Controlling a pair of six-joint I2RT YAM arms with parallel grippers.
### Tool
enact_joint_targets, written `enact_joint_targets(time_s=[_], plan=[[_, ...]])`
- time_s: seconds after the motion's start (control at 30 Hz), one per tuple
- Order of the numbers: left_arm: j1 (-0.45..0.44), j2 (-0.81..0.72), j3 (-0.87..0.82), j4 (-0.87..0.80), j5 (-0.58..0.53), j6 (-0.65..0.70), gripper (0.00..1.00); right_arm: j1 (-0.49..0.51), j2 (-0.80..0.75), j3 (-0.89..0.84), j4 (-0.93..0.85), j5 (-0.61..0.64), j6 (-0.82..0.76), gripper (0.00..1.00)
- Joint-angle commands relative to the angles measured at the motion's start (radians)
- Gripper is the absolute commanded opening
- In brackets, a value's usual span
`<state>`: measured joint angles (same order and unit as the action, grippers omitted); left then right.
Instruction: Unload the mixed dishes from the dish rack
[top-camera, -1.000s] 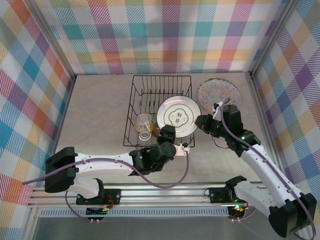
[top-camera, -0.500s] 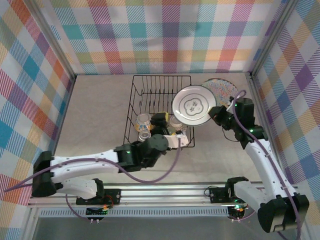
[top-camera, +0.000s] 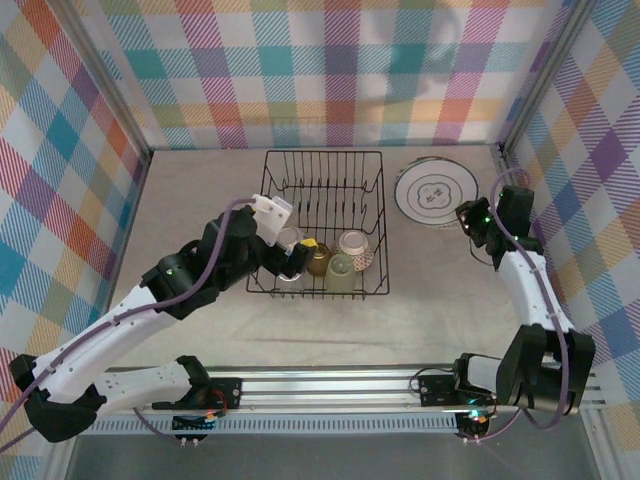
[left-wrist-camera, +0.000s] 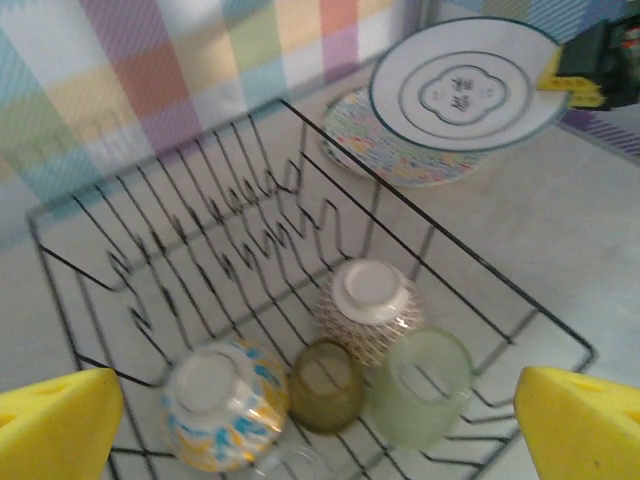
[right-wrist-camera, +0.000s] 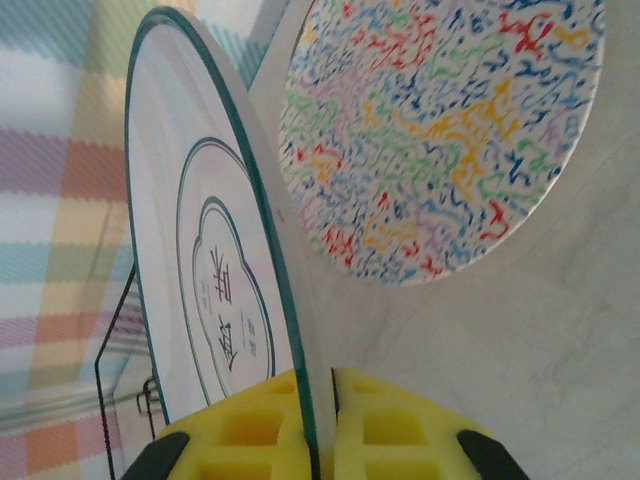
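1. Toward 12 o'clock of the table (top-camera: 190, 200), seen from above: dish rack (top-camera: 325, 225), black wire, upright dividers across its far half.
2. Over the rack's 8 o'clock corner: left gripper (top-camera: 290, 257), yellow fingers (left-wrist-camera: 55, 425) spread wide at both lower corners of its wrist view, holding nothing, tips cut off by the frame edge.
3. Along the rack's near side, from the left wrist: blue-and-yellow bowl (left-wrist-camera: 222, 400) and net-patterned bowl (left-wrist-camera: 368, 308), both base-up; amber cup (left-wrist-camera: 327, 385) and pale-green cup (left-wrist-camera: 420, 387) between and beside them, which way up hard to tell.
4. At 6 o'clock of that same view: clear cup (left-wrist-camera: 285, 465), blurred and mostly cropped.
5. At 2 o'clock from the rack, outside it: cream plate (top-camera: 432, 194) with dark line pattern, pinched at its rim by the right gripper (right-wrist-camera: 318, 410), yellow fingers closed against both faces.
6. Beneath that plate: speckled plate (right-wrist-camera: 450, 130), flat on the table, largely covered in the overhead view; contact between the two plates impossible to tell.
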<state>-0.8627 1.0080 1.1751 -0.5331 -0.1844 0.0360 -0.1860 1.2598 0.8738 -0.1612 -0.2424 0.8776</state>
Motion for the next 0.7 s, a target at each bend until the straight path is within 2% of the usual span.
enact_joint_targets(time_s=[0.0, 0.07, 0.27, 0.67], plan=[[0.081, -0.032, -0.025, -0.072, 0.292, -0.18, 1.0, -0.026, 0.059, 0.016, 0.177, 0.021, 0.026, 0.0], [0.133, -0.042, -0.056, -0.055, 0.377, -0.209, 1.0, -0.034, 0.114, 0.025, 0.214, 0.031, 0.023, 0.0], [0.208, -0.061, -0.135, -0.017, 0.444, -0.221, 1.0, -0.044, 0.264, 0.081, 0.293, 0.013, 0.009, 0.0], [0.237, -0.087, -0.239, 0.083, 0.494, -0.203, 1.0, -0.053, 0.513, 0.244, 0.296, -0.061, -0.035, 0.0]])
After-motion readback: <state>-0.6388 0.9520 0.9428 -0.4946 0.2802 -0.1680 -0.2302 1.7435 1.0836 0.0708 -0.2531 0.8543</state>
